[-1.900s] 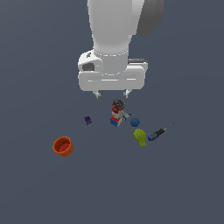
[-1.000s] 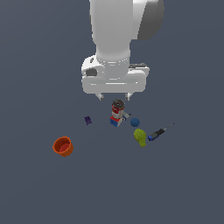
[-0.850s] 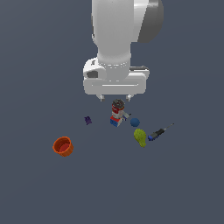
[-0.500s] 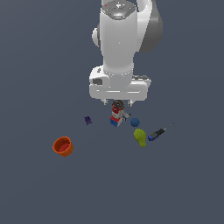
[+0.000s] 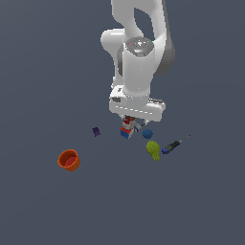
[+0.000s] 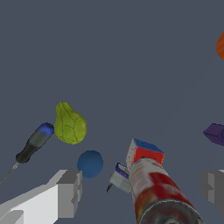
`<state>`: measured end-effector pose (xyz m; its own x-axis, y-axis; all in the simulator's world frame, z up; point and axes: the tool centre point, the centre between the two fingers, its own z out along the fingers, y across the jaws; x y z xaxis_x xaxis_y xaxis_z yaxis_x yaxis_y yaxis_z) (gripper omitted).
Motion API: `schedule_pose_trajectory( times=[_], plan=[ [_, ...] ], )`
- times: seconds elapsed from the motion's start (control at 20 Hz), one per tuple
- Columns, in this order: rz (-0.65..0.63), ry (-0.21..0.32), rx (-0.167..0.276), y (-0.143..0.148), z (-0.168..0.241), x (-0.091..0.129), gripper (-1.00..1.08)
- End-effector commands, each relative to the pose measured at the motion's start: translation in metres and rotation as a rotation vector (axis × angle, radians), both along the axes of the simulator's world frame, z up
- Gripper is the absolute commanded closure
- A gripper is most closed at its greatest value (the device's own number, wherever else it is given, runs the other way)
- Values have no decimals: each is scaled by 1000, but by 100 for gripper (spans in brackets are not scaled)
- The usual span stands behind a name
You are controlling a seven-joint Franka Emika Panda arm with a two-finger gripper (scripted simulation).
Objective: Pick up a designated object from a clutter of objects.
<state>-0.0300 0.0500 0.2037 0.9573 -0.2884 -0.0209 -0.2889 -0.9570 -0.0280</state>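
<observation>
The red-and-white can [image 5: 127,125] stands upright in the clutter, with the multicolour puzzle cube [image 5: 125,134] touching its base. My gripper [image 5: 134,122] is open and low over the can. In the wrist view the can [image 6: 158,192] sits between my two fingers [image 6: 70,192], nearer the other finger [image 6: 214,186], and neither touches it. The blue ball [image 5: 147,134], yellow-green pear [image 5: 153,150] and blue-handled screwdriver [image 5: 172,145] lie to the exterior view's right of the can. The tiny purple piece [image 5: 96,131] and orange cup [image 5: 69,160] lie to its left.
In the wrist view a small white-and-blue item [image 6: 121,177] lies against the can by the cube [image 6: 144,152]. The ball [image 6: 90,163], pear [image 6: 69,124] and screwdriver [image 6: 33,143] are beside one finger; the purple piece [image 6: 216,132] and cup [image 6: 220,46] are past the other.
The arm has come down and shifted a little to the exterior view's right, so the open gripper is now around the can's top. No object has moved.
</observation>
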Motion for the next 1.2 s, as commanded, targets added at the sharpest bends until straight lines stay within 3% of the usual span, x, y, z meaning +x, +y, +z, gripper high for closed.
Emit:
schedule_pose_trajectory(
  times=[0.0,0.7,1.15],
  plan=[
    [-53,1,-3,6,-17,-8,-92],
    [-337,2,-22,33,-102,-70,-92],
    [-463,-2,-32,40,-132,-103,-92]
  ],
)
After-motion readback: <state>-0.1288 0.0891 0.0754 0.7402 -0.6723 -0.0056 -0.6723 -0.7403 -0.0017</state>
